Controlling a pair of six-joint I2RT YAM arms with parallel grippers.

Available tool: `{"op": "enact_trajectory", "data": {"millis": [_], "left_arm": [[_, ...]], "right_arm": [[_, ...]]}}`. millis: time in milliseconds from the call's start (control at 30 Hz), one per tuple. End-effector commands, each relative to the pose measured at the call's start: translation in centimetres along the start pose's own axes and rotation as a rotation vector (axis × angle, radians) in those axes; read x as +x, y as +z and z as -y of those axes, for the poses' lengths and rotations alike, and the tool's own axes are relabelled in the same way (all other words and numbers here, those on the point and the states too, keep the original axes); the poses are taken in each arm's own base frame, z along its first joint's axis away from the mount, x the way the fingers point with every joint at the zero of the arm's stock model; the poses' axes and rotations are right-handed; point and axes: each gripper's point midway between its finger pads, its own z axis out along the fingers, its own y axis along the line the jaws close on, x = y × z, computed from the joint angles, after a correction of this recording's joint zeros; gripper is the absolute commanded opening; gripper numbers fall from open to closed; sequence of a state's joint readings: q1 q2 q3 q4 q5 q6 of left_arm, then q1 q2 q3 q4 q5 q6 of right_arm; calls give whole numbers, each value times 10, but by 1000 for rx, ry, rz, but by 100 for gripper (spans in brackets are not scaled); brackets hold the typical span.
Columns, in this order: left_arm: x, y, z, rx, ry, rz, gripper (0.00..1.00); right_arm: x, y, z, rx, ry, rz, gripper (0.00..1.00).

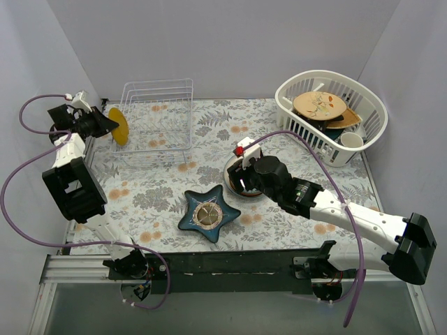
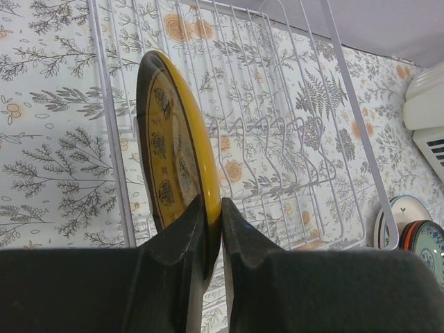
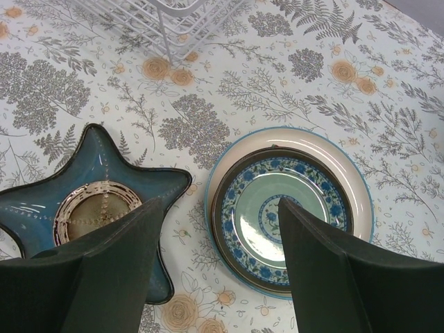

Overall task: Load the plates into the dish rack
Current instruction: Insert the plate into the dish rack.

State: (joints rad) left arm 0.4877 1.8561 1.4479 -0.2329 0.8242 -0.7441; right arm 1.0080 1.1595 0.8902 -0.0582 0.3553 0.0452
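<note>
We see our left arm reaching far out to the left. Its left end effector [image 2: 214,209] is clenched on the rim of the yellow plate [image 2: 173,139], which stands on edge just beside the left end of the dish rack [image 1: 158,112]. Our right arm stretches to the middle of the surface [image 1: 209,120]. There the right end effector [image 3: 220,208] is spread wide and grips nothing. It points down over the teal-green plate [image 3: 250,208], which is stacked on an off-white plate [image 3: 309,144] beside the star-shaped dish [image 3: 41,187].

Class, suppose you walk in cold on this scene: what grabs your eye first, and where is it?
The left tool pinches a yellow plate on edge at the left side of the wire dish rack. A dark blue star-shaped dish lies mid-table near the front, and right of it the right tool hangs open over a teal-green plate.
</note>
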Motion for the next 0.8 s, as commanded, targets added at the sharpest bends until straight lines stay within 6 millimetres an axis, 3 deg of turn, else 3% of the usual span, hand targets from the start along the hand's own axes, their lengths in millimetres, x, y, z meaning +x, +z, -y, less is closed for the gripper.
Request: {"op": "enact_trajectory", "data": {"millis": [0,233,433,767], "left_arm": [[6,2,7,6,-10,-13,0],[23,10,10,34,-39,-30,0],[10,10,20,78,-44,-5,0],[9,8,20,63,-54,-2,0]], "right_arm": [[-23,-1,-1,-11,16,50,75],[-22,-1,-1,-11,17,47,75],[-21,0,-1,-11,18,44,75],[-19,0,-2,-17,20,39,75]]}}
